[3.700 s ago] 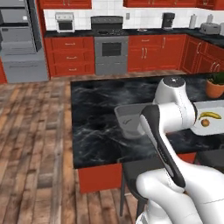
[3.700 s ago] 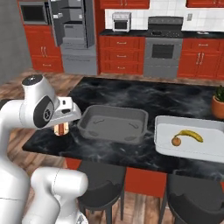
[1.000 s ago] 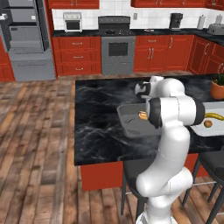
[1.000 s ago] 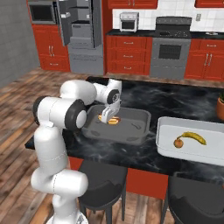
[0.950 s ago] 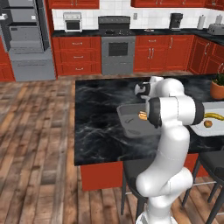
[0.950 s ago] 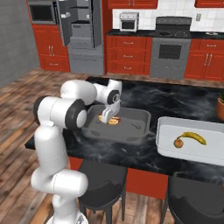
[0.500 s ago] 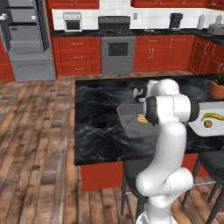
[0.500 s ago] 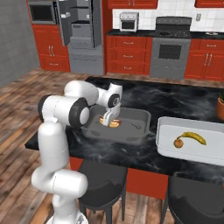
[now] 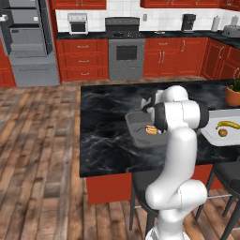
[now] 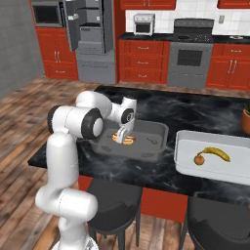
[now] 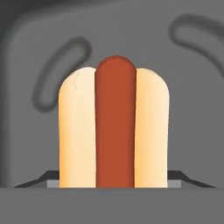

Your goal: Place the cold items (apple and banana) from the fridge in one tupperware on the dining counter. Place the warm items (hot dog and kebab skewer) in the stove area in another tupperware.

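Observation:
A hot dog [image 11: 114, 127] in a pale bun sits low inside the grey tupperware [image 10: 152, 150] on the black dining counter, with my gripper [image 10: 122, 135] shut on it from above. The left base view has the hot dog [image 9: 151, 130] in the grey tupperware [image 9: 135, 138], right beside my forearm. Dark fingertips [image 11: 49, 178] hug both sides of the bun. To the right, a white tupperware [image 10: 186, 167] holds the apple [image 10: 198, 159] and banana [image 10: 216, 153]. Apple [image 9: 223, 132] and banana [image 9: 228, 124] lie there in the left base view too. The kebab skewer is out of view.
The fridge [image 10: 88, 29] stands open at the back left and the stove [image 10: 191, 44] is against the far wall. A potted plant [image 9: 233, 93] sits at the counter's right end. Dark stools [image 10: 114, 205] stand along the counter's near edge.
Since the oldest frames the base has shifted and the arm has reached out over the grey tupperware with the hot dog. In the last second the hand has sunk slightly into it.

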Robot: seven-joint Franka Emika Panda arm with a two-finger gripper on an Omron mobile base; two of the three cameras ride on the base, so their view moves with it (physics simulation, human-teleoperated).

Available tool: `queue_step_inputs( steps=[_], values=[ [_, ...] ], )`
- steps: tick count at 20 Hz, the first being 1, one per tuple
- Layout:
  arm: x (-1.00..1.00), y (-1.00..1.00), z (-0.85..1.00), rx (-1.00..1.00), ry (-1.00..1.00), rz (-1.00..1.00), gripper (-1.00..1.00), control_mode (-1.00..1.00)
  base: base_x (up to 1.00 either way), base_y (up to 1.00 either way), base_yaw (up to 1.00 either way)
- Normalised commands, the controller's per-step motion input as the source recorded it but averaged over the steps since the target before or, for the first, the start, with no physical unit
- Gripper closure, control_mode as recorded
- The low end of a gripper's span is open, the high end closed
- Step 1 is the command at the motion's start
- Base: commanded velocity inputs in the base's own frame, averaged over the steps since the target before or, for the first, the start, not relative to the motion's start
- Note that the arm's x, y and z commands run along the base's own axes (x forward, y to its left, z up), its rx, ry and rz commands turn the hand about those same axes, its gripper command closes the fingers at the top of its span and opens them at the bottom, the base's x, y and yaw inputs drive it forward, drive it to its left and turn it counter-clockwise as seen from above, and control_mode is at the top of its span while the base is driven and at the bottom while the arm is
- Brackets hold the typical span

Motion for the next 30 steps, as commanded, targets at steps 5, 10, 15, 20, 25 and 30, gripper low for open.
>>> queue_step_inputs(
  steps=[5,10,15,20,25,30],
  values=[
    [0.12,0.0,-0.22,0.0,0.0,0.04,1.0,-1.0,0.0,0.0,0.0],
    [0.06,0.0,-0.22,0.0,-0.03,0.04,-1.0,-1.0,0.0,0.0,0.0],
    [-0.01,0.0,-0.05,0.0,-0.05,0.01,-1.0,-1.0,0.0,0.0,0.0],
    [-0.16,0.0,0.18,0.0,-0.01,0.0,-1.0,-1.0,0.0,0.0,0.0],
    [-0.18,0.0,0.53,0.0,0.0,0.0,-1.0,-1.0,0.0,0.0,0.0],
    [-0.3,0.08,0.55,0.0,0.0,-0.07,-1.0,-1.0,0.0,0.0,0.0]
  ],
)
